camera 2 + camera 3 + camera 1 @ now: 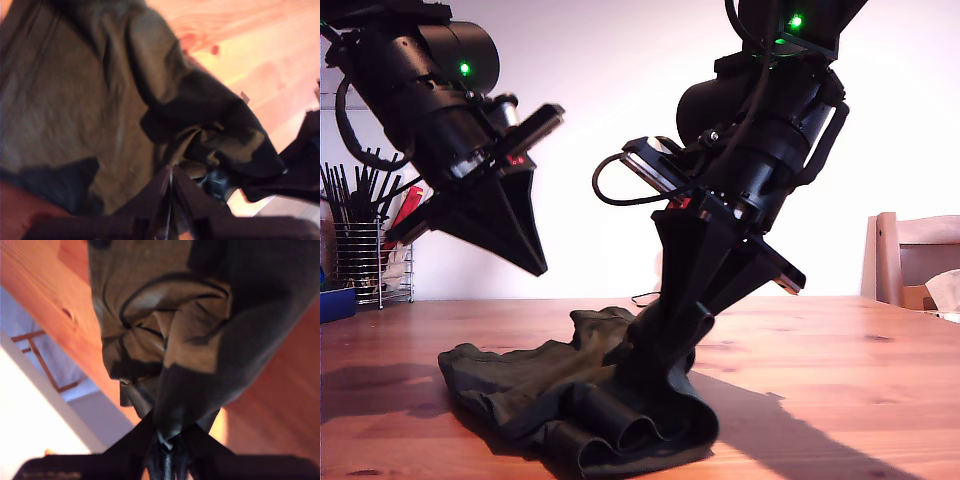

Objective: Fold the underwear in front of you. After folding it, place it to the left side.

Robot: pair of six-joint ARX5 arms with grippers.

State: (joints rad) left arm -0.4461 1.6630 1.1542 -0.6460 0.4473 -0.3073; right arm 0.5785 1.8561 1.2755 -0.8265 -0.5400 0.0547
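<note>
The underwear [520, 385] is a dark green-black heap on the wooden table [840, 380], near the front edge at the middle of the exterior view. My second gripper [655, 345] reaches down into it and is shut on a bunch of the cloth, which rises in a peak to the jaws. The second wrist view shows that cloth [150, 315] hanging from my second gripper [167, 432]. My first gripper [535, 262] hangs in the air above the exterior view's left end of the heap, shut with nothing in it. The first wrist view looks past my first gripper [170, 182] down onto the underwear [75, 100].
A wire rack [365, 250] of dark utensils stands at the back on the exterior view's left, with a blue object [335, 300] beside it. A wooden chair [910, 260] stands behind the table on the exterior view's right. Bare table spreads on both sides of the heap.
</note>
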